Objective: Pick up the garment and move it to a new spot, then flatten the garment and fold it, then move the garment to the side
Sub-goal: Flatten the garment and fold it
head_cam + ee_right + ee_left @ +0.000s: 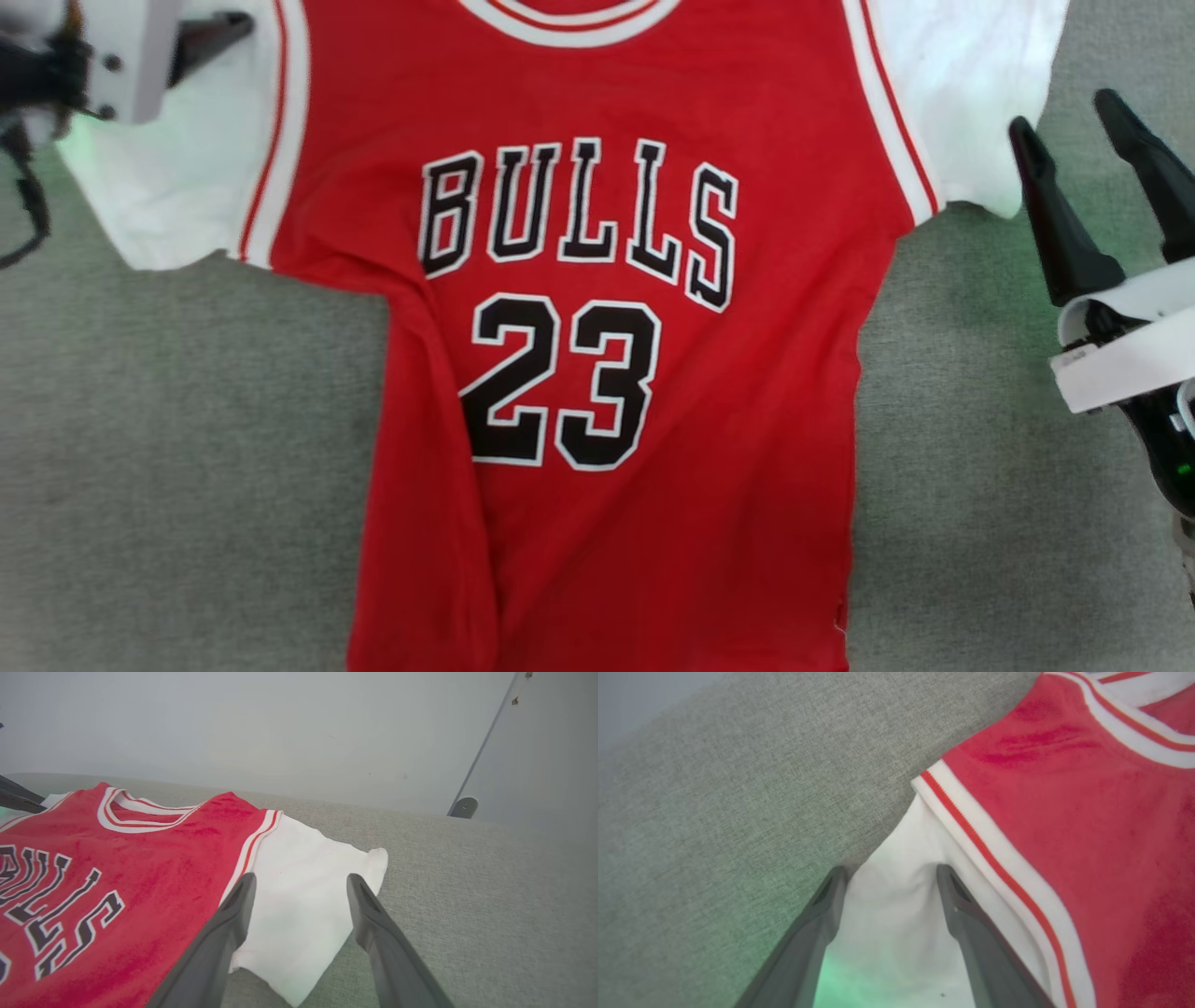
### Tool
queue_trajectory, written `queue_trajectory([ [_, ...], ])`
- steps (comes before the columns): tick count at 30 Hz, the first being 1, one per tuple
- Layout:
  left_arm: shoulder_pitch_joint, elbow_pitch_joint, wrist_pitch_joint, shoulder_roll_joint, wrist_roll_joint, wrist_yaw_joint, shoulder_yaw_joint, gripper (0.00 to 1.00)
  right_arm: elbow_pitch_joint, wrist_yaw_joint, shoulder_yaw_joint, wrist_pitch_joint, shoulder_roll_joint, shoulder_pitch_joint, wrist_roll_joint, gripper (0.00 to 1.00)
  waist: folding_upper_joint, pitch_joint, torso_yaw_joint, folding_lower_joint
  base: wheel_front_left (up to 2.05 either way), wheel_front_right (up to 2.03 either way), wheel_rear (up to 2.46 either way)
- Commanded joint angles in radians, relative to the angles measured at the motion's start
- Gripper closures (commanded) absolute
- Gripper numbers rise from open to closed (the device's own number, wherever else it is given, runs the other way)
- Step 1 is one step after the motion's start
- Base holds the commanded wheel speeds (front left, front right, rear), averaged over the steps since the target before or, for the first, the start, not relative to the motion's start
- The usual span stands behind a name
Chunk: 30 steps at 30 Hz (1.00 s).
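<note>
Red garment [607, 373] flat, white-striped trim, black 23; left pincer [892, 872], right pincer [1066, 112] spread

Can't see the whole garment [597, 523] from the head: cropped through the collar ring [569, 37] at twelve o'clock, short of any hem at six. Can't follow the right gripper [1066, 112] beyond three o'clock, body sliced off. From the left wrist, losing the roots of the left gripper [892, 872] below six o'clock. Head view, ten o'clock: catching just one dark finger [213, 39] past the pale housing [140, 56]. From the right wrist, losing the lettering [56, 905] off nine o'clock; can't name the small grey fitting [464, 807] at two o'clock.
</note>
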Motion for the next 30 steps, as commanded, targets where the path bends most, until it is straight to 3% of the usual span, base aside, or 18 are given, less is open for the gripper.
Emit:
queue_trajectory([
  [1,0.033,0.003,0.025,-0.003,-0.007,0.0,-0.021,0.0,-0.011,-0.001,-0.014,0.007,0.007,0.015,-0.007,0.0,-0.0001,0.024,-0.023,0.0,0.0,0.0,0.0],
  [3,0.041,-0.003,0.057,-0.002,-0.036,0.0,-0.026,0.0,-0.029,-0.001,-0.03,0.024,0.01,0.024,-0.017,0.0,-0.0001,0.025,-0.02,0.0,0.0,0.0,0.0],
  [4,0.043,-0.008,0.062,-0.006,-0.043,0.0,-0.028,0.43,-0.036,-0.001,-0.036,0.034,0.009,0.022,-0.016,0.0,-0.0001,0.025,-0.016,0.0,0.0,0.0,0.0],
  [5,0.044,-0.014,0.058,-0.008,-0.047,0.0,-0.029,0.79,-0.043,-0.001,-0.041,0.047,0.008,0.016,-0.013,0.0,-0.0001,0.026,-0.011,0.0,0.0,0.0,0.0],
  [6,0.045,-0.017,0.056,-0.01,-0.052,0.0,-0.029,1.0,-0.051,-0.001,-0.041,0.062,-0.003,0.002,-0.016,0.0,-0.0001,0.027,-0.006,0.0,0.0,0.0,0.0],
  [11,0.04,-0.036,0.033,-0.027,-0.058,0.0,-0.03,1.0,-0.037,-0.001,0.03,0.22,-0.081,-0.125,0.003,0.0,-0.0001,0.04,0.023,0.0,0.0,0.0,0.0],
  [17,0.017,-0.065,0.004,-0.077,-0.042,-0.002,-0.03,1.0,0.107,-0.001,0.246,0.459,-0.234,-0.414,0.019,0.0,-0.0001,0.066,0.076,0.0,0.0,0.0,0.0],
  [24,-0.002,-0.096,-0.019,-0.112,-0.022,-0.002,-0.03,1.0,0.322,-0.001,0.473,0.568,-0.303,-0.698,0.135,0.0,-0.0001,0.091,0.124,0.0,0.0,0.0,0.0],
  [30,-0.006,-0.101,-0.033,-0.114,-0.022,-0.002,-0.031,1.0,0.439,0.0,0.682,0.698,-0.326,-0.772,0.288,0.0,-0.0001,0.094,0.137,0.0,0.0,0.0,0.0],
])
